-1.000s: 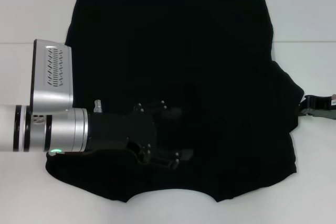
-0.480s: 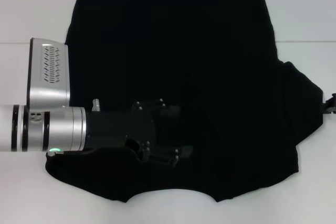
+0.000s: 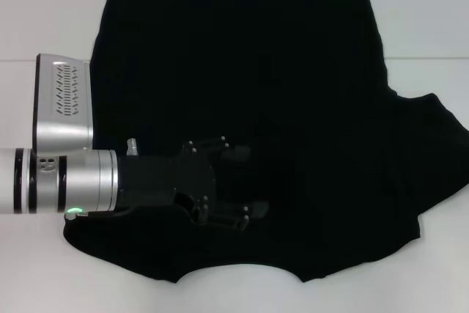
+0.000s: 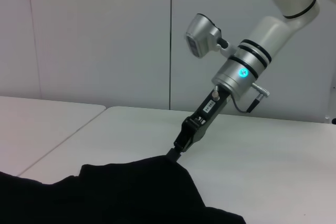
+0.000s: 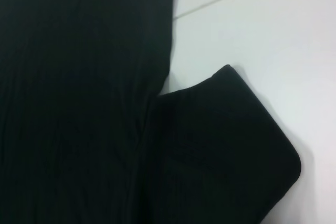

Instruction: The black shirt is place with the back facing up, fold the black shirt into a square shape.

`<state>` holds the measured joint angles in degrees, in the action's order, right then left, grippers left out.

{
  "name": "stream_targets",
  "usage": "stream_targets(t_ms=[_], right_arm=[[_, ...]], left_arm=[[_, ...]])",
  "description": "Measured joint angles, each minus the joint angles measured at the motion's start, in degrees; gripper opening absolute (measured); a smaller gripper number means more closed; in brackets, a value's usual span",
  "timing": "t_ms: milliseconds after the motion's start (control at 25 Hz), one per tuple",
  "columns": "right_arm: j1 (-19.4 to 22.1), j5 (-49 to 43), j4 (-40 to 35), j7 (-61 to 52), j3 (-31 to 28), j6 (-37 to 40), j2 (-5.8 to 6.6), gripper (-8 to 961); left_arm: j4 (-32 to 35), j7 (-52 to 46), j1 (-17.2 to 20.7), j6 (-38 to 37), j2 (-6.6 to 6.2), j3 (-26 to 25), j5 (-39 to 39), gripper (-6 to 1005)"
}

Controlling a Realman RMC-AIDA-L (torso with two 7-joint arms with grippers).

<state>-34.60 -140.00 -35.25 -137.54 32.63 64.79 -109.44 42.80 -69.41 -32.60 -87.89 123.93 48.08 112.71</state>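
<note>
— Where is the left claw [image 3: 245, 183] right now?

— Lower centre of the head view, over the black shirt [image 3: 242, 56]. Its arm comes in from the left edge, lying across the shirt's lower left part. The two fingers are spread, one nearer the top of the frame and one nearer the bottom, with dark cloth showing between them. I can't tell whether the fingers press into the fabric or only sit above it.

— And the other one?

— The right claw [image 4: 176, 153] shows only in the left wrist view. It slants down to the shirt's far edge, and its narrow tip meets the cloth where the fabric rises to a small peak. It looks pressed together on that edge, pinching the black shirt. A blue light [image 4: 242, 72] glows on the arm above it.

— How does the shirt itself lie?

— Spread flat on the white desk [image 3: 44, 5], filling most of the head view from the top edge down to near the bottom. It's plain black on the side that shows. At the right, one sleeve [image 3: 429, 144] reaches out to the frame's right edge. The neckline curves along the bottom of the frame.

— Anything else near the left arm?

— A silver camera box [image 3: 64, 104] sits on the wrist at the left of the frame, half over the desk and touching the line of the shirt's left edge. A small green light [image 3: 73, 212] glows just below the wrist.
</note>
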Motion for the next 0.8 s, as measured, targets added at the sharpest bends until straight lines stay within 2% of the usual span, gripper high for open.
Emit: stream_targets(t_ms=[160, 480, 800], right_arm=[[1.14, 0.0, -0.4, 0.0, -0.69, 0.18, -0.05, 10], [1.47, -0.01, -0.53, 0.48, -1.13, 0.28, 1.27, 12], [0.79, -0.01, -1.14, 1.27, -1.39, 0.7, 1.66, 14]], left_arm=[[0.0, -0.02, -0.05, 0.0, 0.0, 0.0, -0.03, 948], [0.0, -0.02, -0.16, 0.0, 0.0, 0.0, -0.04, 949], [0.0, -0.02, -0.28, 0.13, 0.0, 0.0, -0.28, 949]])
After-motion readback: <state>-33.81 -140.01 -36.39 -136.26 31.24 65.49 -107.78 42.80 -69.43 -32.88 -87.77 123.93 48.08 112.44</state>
